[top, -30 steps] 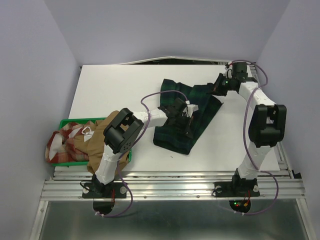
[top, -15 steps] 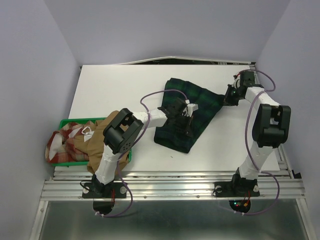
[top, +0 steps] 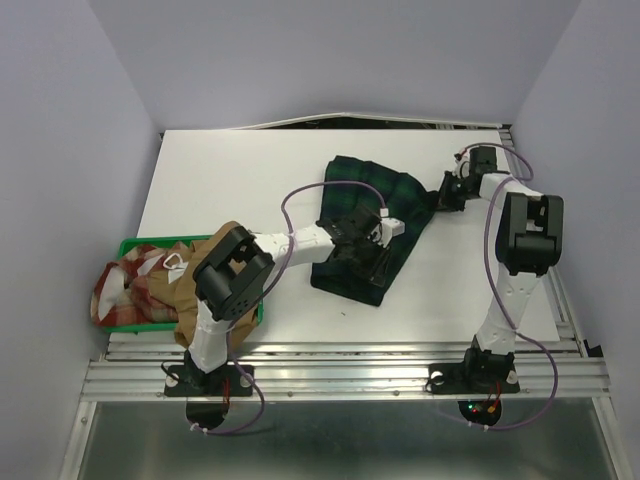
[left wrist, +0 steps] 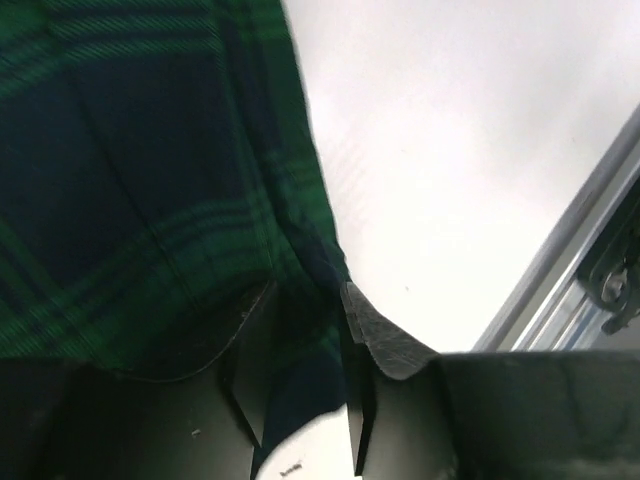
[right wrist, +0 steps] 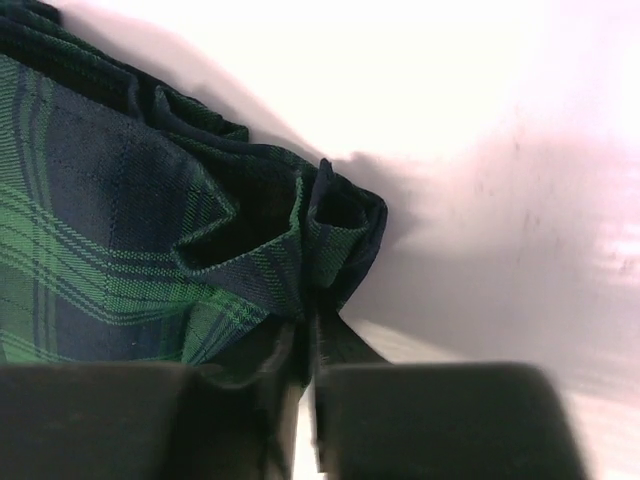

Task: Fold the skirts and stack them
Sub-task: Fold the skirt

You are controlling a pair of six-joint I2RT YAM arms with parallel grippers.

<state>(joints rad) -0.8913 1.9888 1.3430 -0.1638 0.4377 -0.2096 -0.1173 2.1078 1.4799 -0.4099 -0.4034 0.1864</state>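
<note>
The green-and-navy tartan skirt lies folded in a long strip on the white table. My left gripper sits low over the skirt's near right edge. In the left wrist view its jaws stand apart, with the tartan hem lying loose between them. My right gripper is at the skirt's far right corner, shut on a bunched pinch of tartan at its fingertips. The tan-brown skirt and the red-and-cream checked skirt are heaped at the left.
A green plastic tray holds the heaped skirts at the table's near left corner. An aluminium rail runs along the near edge. Purple walls close in the left, right and back. The right arm's cable loops beside it.
My right gripper has carried the skirt's far right corner down to the table. My left gripper's jaws have parted over the near edge.
</note>
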